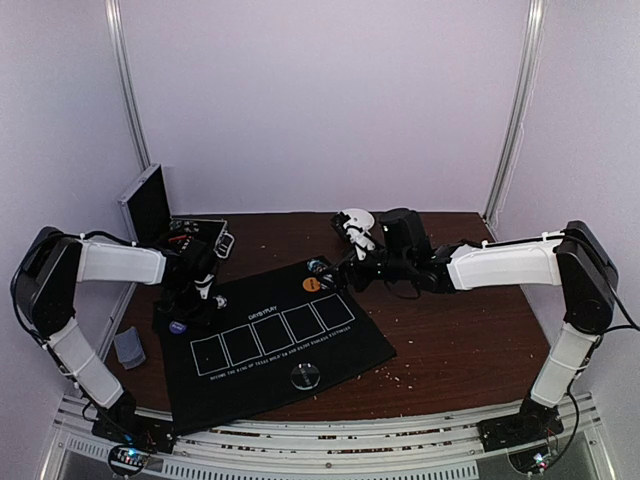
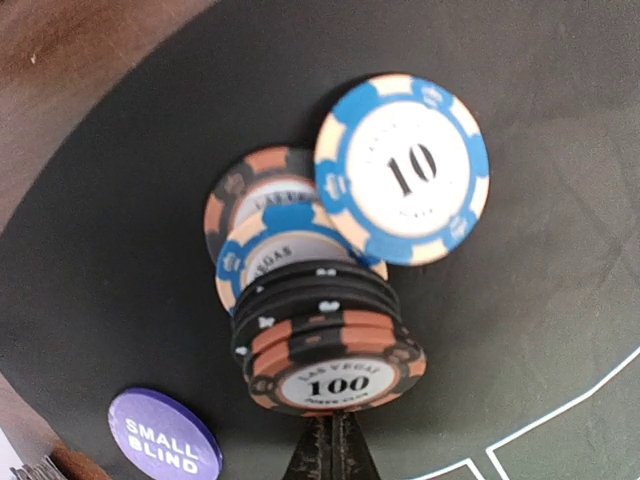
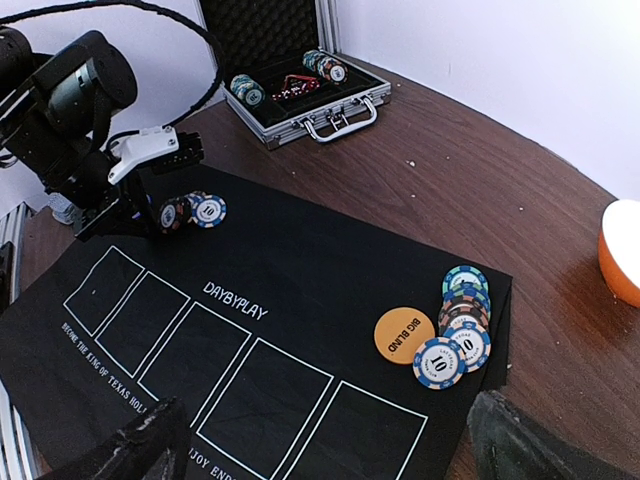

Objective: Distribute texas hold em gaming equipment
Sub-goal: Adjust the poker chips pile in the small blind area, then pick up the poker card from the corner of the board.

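Chips (image 2: 330, 350) were piled at both far corners of the mat (image 1: 340, 350), its boxes (image 1: 270, 335) unfilled, with the left gripper (image 2: 330, 455) pressed shut and the right gripper (image 3: 330, 440) spread wide.

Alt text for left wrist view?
A slumped pile of poker chips on a black mat, a blue 10 chip at its far end. The shut left hand points at the pile; a purple small-blind disc lies beside it.
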